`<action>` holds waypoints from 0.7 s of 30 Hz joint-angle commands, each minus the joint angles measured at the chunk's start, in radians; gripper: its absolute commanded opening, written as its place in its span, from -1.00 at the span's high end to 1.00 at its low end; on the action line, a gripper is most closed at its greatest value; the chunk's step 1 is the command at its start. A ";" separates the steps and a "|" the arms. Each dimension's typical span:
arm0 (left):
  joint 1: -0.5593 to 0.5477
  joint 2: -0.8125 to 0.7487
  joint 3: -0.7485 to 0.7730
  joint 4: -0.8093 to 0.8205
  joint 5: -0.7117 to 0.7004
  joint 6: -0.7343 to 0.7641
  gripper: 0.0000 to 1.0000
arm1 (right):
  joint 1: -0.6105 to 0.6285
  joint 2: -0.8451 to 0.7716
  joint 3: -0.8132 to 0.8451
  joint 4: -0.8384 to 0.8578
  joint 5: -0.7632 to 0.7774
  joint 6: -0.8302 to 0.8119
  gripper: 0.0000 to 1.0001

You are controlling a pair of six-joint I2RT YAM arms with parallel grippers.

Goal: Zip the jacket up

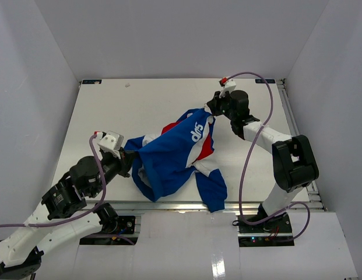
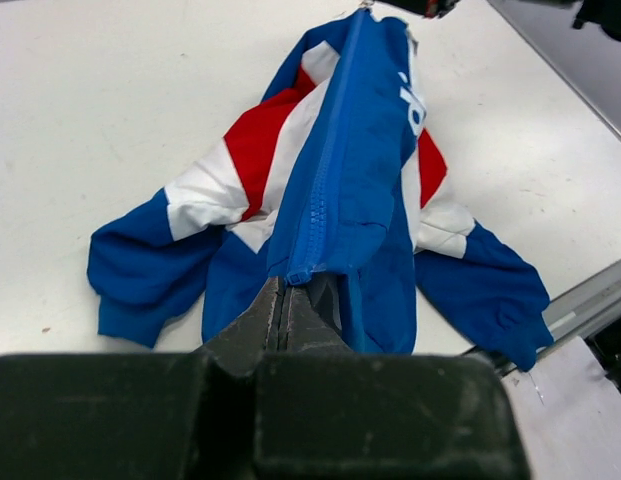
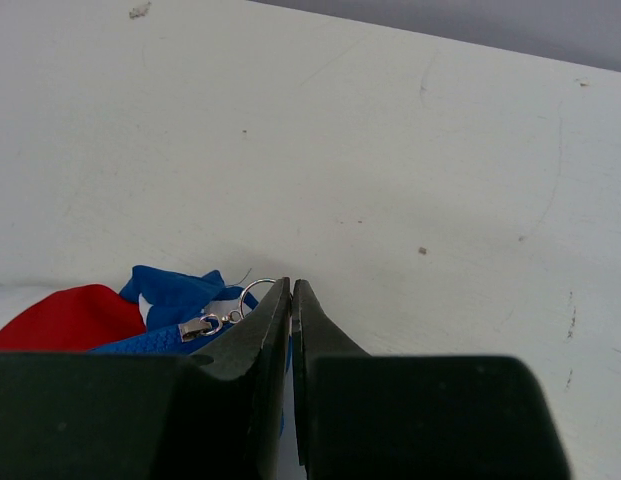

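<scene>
Jaws pinch the jacket (image 2: 350,170): left gripper (image 2: 288,287) at the hem, right gripper (image 3: 292,286) at the top, contact visible

You're looking at the jacket (image 1: 181,157) held stretched slantwise above the table (image 1: 111,111) between both arms. Your left gripper (image 1: 130,162) is holding its near end, and your right gripper (image 1: 211,108) is holding its far end, just beyond the white lettering (image 1: 196,133). One blue sleeve (image 1: 213,195) is reaching the table's near edge.
</scene>
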 commanded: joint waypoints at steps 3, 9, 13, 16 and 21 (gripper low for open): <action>-0.006 0.006 0.067 -0.064 -0.202 -0.052 1.00 | -0.096 0.013 0.103 -0.024 0.093 -0.044 0.84; -0.006 0.047 0.052 -0.039 -0.237 -0.086 1.00 | -0.095 -0.038 0.108 -0.012 0.010 -0.070 0.85; -0.005 0.036 0.046 -0.044 -0.286 -0.114 1.00 | -0.097 -0.069 0.119 0.003 0.012 -0.093 0.85; -0.005 0.003 0.025 -0.053 -0.343 -0.148 1.00 | -0.097 -0.052 0.169 -0.040 0.025 -0.113 0.84; -0.006 -0.082 -0.023 -0.013 -0.321 -0.154 1.00 | -0.097 -0.006 0.203 -0.063 0.022 -0.104 0.85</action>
